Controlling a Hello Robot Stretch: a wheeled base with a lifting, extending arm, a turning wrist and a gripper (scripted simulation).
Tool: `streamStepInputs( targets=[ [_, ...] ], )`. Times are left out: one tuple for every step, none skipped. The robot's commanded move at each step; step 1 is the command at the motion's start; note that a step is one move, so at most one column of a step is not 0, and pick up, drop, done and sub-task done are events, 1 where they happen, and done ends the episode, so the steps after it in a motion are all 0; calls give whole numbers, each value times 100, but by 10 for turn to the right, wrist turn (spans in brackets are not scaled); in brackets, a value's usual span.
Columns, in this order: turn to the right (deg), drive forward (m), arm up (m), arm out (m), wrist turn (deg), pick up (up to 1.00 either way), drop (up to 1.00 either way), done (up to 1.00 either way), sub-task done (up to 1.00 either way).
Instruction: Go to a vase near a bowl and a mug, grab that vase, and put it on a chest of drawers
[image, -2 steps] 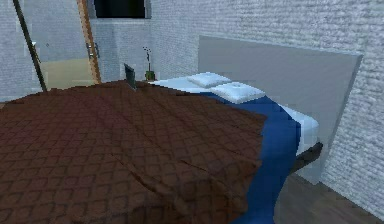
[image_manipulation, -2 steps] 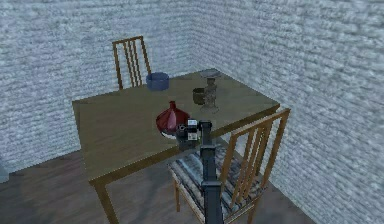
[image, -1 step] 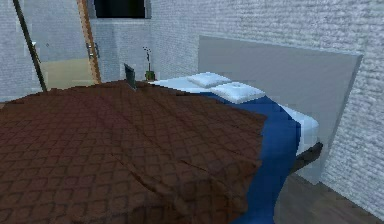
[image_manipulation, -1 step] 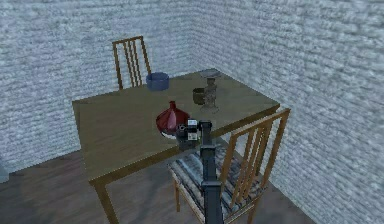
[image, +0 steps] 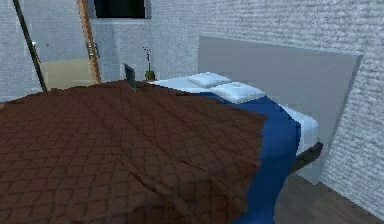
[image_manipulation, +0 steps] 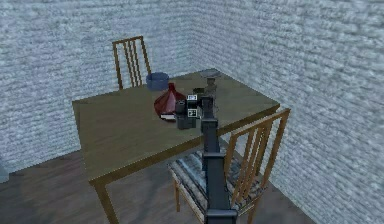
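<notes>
Arm (image_manipulation: 214, 165) extended across table (image_manipulation: 115, 130); tool (image_manipulation: 180, 120) at red vase (image_manipulation: 167, 100), cannot tell whether holding anything. Blue bowl (image_manipulation: 157, 80) behind vase, dark mug (image_manipulation: 211, 83) nearby. Bed (image: 120, 140) in forward view.

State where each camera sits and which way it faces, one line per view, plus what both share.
Forward view: on the robot, facing ahead and slightly down across a bed toward its headboard.
Arm side view: on the robot's body, facing sideways at a table with a red vase and blue bowl; the dark arm rises from the bottom edge.
Shared: pale brick walls.
</notes>
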Motion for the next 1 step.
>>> streamStepInputs(
  targets=[
    [0, 0, 20, 0, 0, 0, 0, 0, 0]
  ],
)
